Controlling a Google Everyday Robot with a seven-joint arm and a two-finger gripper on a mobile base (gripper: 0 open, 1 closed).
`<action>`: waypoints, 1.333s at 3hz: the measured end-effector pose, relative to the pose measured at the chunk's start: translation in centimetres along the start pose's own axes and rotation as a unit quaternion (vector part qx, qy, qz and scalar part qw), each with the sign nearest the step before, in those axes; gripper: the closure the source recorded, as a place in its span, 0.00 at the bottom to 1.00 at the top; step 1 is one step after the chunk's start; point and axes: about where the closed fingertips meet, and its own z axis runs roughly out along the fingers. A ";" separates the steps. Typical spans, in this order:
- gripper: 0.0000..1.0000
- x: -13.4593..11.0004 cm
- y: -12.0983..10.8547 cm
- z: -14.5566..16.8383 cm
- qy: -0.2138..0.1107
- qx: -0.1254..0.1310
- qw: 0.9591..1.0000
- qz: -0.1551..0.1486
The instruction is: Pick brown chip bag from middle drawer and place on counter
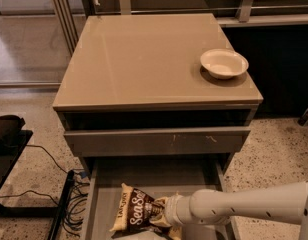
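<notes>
The brown chip bag (136,211), dark brown and cream with white "Sea Salt" lettering, lies flat in the open middle drawer (154,176), a grey tray pulled out at the bottom of the cabinet. My gripper (165,215) is down in the drawer at the bag's right end, touching it, on a white arm (244,204) that reaches in from the right. The glossy taupe counter (149,54) is above, on top of the cabinet.
A white bowl (224,63) sits at the counter's right edge. A drawer with a scratched taupe front panel (156,141) is slightly open above the tray. Black cables (69,204) and a dark stand (6,134) lie on the speckled floor to the left.
</notes>
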 end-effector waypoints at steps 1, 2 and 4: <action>1.00 -0.2 0.0 -0.2 0.000 0.000 1.000 0.000; 1.00 -2.4 0.0 -3.0 -0.015 -0.008 1.000 -0.023; 1.00 -9.9 -1.0 -15.2 -0.045 -0.006 0.995 -0.089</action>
